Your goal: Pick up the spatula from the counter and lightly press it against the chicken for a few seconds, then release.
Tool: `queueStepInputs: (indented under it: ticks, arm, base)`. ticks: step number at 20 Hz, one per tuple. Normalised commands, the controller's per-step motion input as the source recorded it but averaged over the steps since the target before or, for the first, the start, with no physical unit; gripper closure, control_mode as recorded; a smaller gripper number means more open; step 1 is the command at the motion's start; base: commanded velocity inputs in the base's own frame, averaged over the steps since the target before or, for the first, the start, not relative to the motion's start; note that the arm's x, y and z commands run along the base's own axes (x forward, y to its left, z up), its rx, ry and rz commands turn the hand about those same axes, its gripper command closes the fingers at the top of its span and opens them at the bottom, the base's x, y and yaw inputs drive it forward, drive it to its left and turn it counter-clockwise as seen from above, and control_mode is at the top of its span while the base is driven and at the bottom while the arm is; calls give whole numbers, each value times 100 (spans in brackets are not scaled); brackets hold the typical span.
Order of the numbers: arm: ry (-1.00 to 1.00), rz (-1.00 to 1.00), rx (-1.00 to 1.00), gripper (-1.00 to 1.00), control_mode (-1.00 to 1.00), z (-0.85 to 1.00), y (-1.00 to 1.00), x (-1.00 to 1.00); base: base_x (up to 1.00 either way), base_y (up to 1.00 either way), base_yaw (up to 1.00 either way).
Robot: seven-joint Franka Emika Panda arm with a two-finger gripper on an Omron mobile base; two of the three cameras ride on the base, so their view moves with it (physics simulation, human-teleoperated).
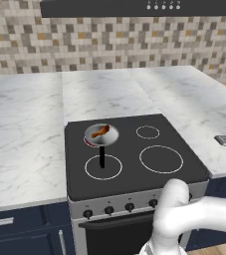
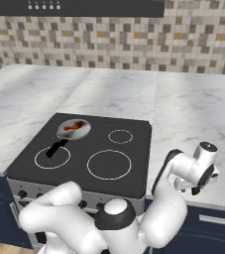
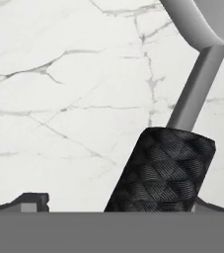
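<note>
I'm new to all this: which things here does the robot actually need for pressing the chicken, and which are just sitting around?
Needed:
- spatula on the counter
- chicken
- pan holding it
- gripper, open, fingers either side of the spatula's handle

Just there:
- stove knobs
- large burner ring
- range hood

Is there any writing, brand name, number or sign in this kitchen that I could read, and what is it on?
None can be read as words or numbers.
The hood carries a row of tiny white marks, too small to read.
The stove knobs show no legible marks.
The spatula handle bears a woven pattern, no label.
</note>
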Motion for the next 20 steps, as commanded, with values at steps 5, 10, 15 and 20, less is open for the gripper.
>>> queueStepInputs:
  ticks: [5, 10, 15, 20]
  arm:
    - [0, 1, 6, 100, -100, -3, -14, -18]
    - [0, 4, 4, 100, -100, 6, 3, -48]
    - [-10, 10, 0, 100, -100, 50, 33, -54]
    - [-7, 7, 0, 100, -100, 68, 66, -37]
  base:
    - [0, 0, 0]
    - [0, 0, 0]
    - [0, 0, 0]
    - [0, 0, 0]
